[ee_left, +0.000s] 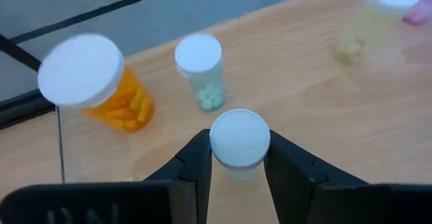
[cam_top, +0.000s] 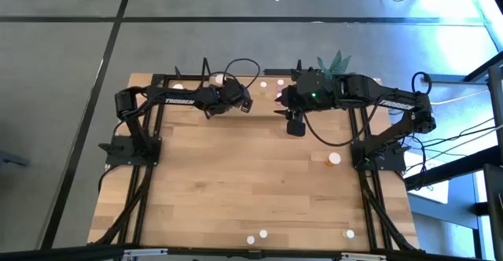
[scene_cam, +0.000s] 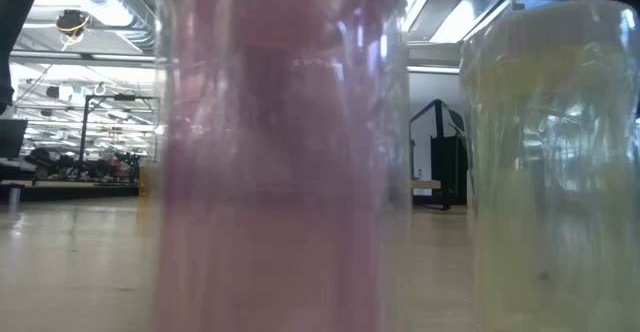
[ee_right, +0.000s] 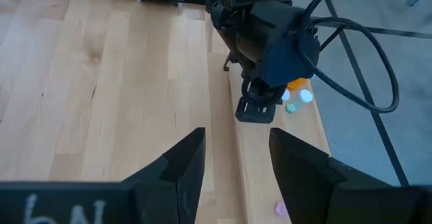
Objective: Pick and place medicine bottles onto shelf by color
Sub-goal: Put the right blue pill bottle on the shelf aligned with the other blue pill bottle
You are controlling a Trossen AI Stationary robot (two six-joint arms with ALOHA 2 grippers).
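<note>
My left gripper (ee_left: pixel 239 158) reaches over the shelf's light wooden board (ee_left: pixel 317 96) at the table's far edge (cam_top: pixel 271 78) and is shut on a pale green medicine bottle (ee_left: pixel 239 140) with a white cap. On the board beyond it stand an orange bottle (ee_left: pixel 101 82), a small pale green bottle (ee_left: pixel 201 67) and a yellowish bottle (ee_left: pixel 374 15). My right gripper (ee_right: pixel 236 163) hangs open, with nothing between its fingers, high over the board's middle (cam_top: pixel 283 110). In its wrist view my left gripper (ee_right: pixel 258 108) shows ahead. My left gripper pinches the pale green bottle between its two fingers (ee_left: pixel 196 160) at the sides of its white cap (ee_left: pixel 223 143). The fingers slant down from the table's near left. The bottle stands upright with its cap up; whether its base rests on the board is hidden.
A pink bottle (scene_cam: pixel 280 152) and a yellowish one (scene_cam: pixel 550 162) stand close before the low camera. Loose bottles lie on the table at the right (cam_top: pixel 335 159) and along the near edge (cam_top: pixel 263 233), (cam_top: pixel 350 233). A green plant (cam_top: pixel 334 60) stands at the far edge.
</note>
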